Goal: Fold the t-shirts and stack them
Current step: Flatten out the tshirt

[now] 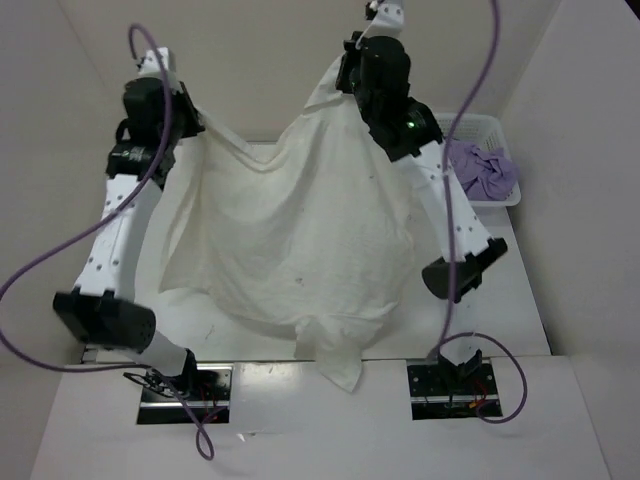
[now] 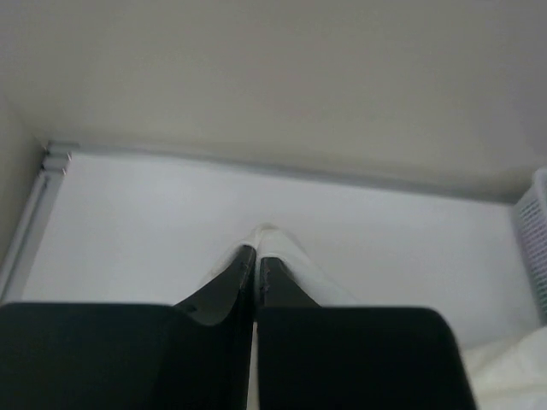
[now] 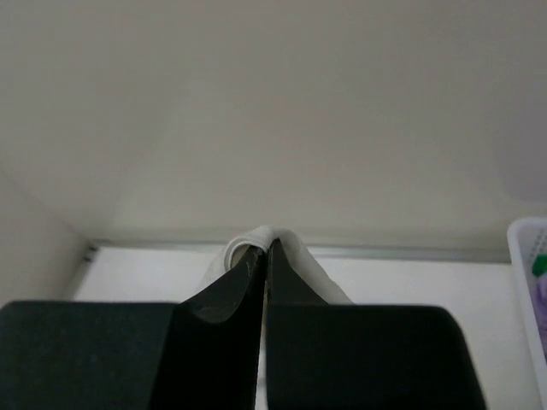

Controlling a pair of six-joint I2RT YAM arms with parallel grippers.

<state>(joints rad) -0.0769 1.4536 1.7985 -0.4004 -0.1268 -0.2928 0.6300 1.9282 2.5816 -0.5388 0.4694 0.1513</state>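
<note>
Pale walls hem the white table (image 1: 515,300) on three sides; bare surface shows at lower right. The white t-shirt (image 1: 300,230) hangs spread at centre, its upper corners pinched by the left gripper (image 2: 257,254) and right gripper (image 3: 266,248). Only the top view shows its full spread, and the lilac t-shirt (image 1: 482,168) bunched in the basket (image 1: 500,125) at upper right.

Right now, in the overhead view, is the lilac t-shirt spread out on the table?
No, the lilac t-shirt lies crumpled inside the white basket at the far right.
</note>
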